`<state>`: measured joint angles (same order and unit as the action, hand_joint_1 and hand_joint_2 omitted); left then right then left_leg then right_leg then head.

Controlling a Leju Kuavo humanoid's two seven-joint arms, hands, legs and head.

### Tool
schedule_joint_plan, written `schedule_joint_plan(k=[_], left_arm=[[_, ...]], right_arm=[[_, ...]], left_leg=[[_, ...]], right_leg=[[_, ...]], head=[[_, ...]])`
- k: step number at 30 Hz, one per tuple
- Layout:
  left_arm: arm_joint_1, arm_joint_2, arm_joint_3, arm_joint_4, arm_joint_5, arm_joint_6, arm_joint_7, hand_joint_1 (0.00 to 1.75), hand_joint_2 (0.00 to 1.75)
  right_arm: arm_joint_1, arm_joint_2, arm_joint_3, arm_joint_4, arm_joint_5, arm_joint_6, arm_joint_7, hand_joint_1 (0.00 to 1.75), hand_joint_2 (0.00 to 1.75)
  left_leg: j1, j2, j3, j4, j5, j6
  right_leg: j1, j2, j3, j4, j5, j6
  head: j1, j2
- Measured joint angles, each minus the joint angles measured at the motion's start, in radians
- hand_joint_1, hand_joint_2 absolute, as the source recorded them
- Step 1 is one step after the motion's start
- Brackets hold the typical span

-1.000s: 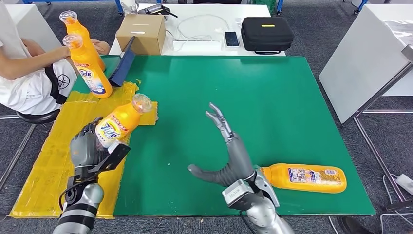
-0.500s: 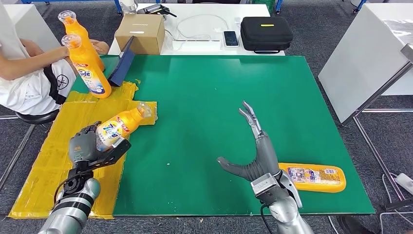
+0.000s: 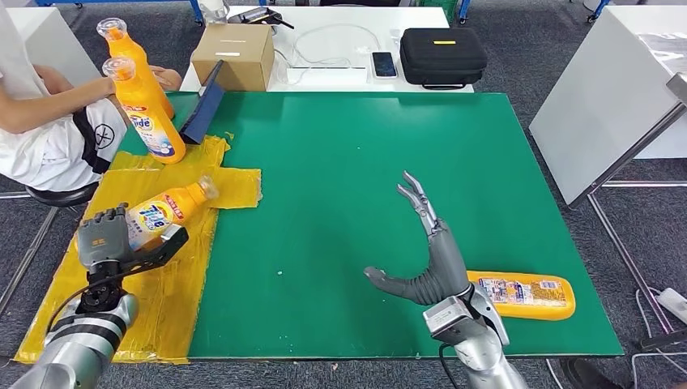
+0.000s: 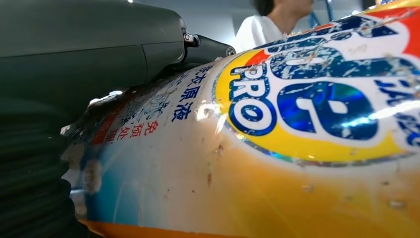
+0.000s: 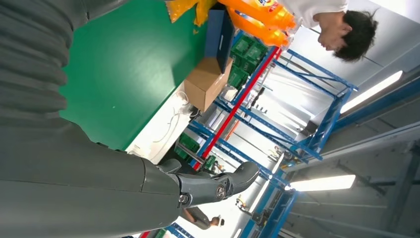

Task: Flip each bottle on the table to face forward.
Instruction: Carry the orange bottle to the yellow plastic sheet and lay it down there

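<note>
I see the green table (image 3: 389, 162): yellow sheet (image 3: 97, 267) at nine o'clock, lying bottle (image 3: 522, 294) at four.

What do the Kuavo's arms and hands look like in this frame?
Both forearms are smooth silver metal. The left hand is dark grey with a black bracket-like plate at the wrist and a thin black cable looping beside the forearm. The right hand has dark grey segmented fingers with lighter metallic tips, a thick grey thumb, and a silver boxy wrist block; a black cable trails below it.
</note>
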<state>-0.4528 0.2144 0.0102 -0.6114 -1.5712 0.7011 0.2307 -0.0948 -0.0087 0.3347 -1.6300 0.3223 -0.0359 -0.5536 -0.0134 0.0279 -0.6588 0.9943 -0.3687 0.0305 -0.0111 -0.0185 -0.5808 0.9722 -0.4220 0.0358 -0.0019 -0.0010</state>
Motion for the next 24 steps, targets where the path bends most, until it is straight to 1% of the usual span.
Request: schedule_joint_plan(k=[3,4,5,7,8,9,11,14,20,24], left_arm=[[-0.007,0.033,-0.075,0.017,-0.001,0.001,0.059,1.75,1.75],[-0.010,0.044,-0.111,0.023,-0.001,0.001,0.086,1.63,1.75],[-0.015,0.055,-0.147,0.030,0.000,0.001,0.113,1.23,1.75],[-0.026,0.073,-0.224,0.044,0.000,0.001,0.164,0.35,1.75],[-0.032,0.080,-0.259,0.050,0.000,0.002,0.184,0.03,1.75],[-0.037,0.087,-0.293,0.056,0.000,0.002,0.199,0.00,1.75],[-0.046,0.098,-0.341,0.065,0.000,0.002,0.209,0.00,1.75],[-0.053,0.105,-0.383,0.074,0.000,0.002,0.205,0.00,1.75],[-0.055,0.105,-0.396,0.078,0.016,0.003,0.122,0.00,1.75],[-0.054,0.100,-0.387,0.078,0.017,0.003,0.086,0.00,1.75]], right_arm=[[-0.002,-0.006,0.000,0.000,0.000,0.000,0.000,0.00,1.75],[-0.003,-0.007,0.000,0.001,0.000,0.000,-0.001,0.00,1.75],[-0.005,-0.008,0.000,0.001,0.000,0.000,-0.001,0.00,1.75],[-0.010,-0.010,0.000,0.002,0.000,0.000,-0.001,0.00,1.75],[-0.011,-0.010,0.000,0.002,0.000,0.000,-0.001,0.00,1.75],[-0.013,-0.011,0.000,0.003,0.000,0.000,-0.002,0.00,1.75],[-0.013,-0.013,0.000,0.004,0.000,0.000,-0.002,0.00,1.75],[-0.014,-0.014,0.001,0.005,0.000,0.000,-0.002,0.00,1.75],[-0.015,-0.016,0.001,0.008,0.000,0.000,-0.001,0.00,1.75],[-0.016,-0.016,0.001,0.011,0.000,0.000,0.000,0.00,1.75]], left_leg=[[0.000,0.000,0.000,0.000,0.000,0.000],[0.000,0.000,0.000,0.000,0.000,0.000],[0.000,0.000,0.000,0.000,0.000,0.000],[0.000,-0.001,0.000,0.000,0.000,0.000],[0.000,-0.001,0.000,0.000,0.000,0.000],[0.000,-0.001,0.000,0.000,0.000,0.000],[0.000,-0.001,0.000,0.000,0.000,0.000],[0.000,-0.002,0.000,0.000,0.001,0.000],[0.000,-0.002,0.000,0.000,0.001,0.000],[0.000,-0.002,0.000,0.000,0.001,0.000]], right_leg=[[0.000,0.000,0.000,0.000,0.000,0.000],[0.000,0.000,0.000,0.000,0.000,0.000],[0.000,0.000,0.000,0.000,0.000,0.000],[0.000,0.000,0.000,0.000,0.000,0.000],[0.000,0.000,0.000,0.000,0.000,0.000],[0.000,0.000,0.000,0.000,0.000,0.000],[0.000,0.000,0.000,0.000,0.000,0.000],[0.000,0.000,0.000,0.000,0.000,0.000],[0.000,0.000,0.000,0.000,0.000,0.000],[0.000,0.000,0.000,0.000,0.000,0.000]], head=[[0.000,0.000],[0.000,0.000],[0.000,0.000],[0.000,0.000],[0.000,0.000],[0.000,0.000],[0.000,0.000],[0.000,0.000],[0.000,0.000],[0.000,0.000]])
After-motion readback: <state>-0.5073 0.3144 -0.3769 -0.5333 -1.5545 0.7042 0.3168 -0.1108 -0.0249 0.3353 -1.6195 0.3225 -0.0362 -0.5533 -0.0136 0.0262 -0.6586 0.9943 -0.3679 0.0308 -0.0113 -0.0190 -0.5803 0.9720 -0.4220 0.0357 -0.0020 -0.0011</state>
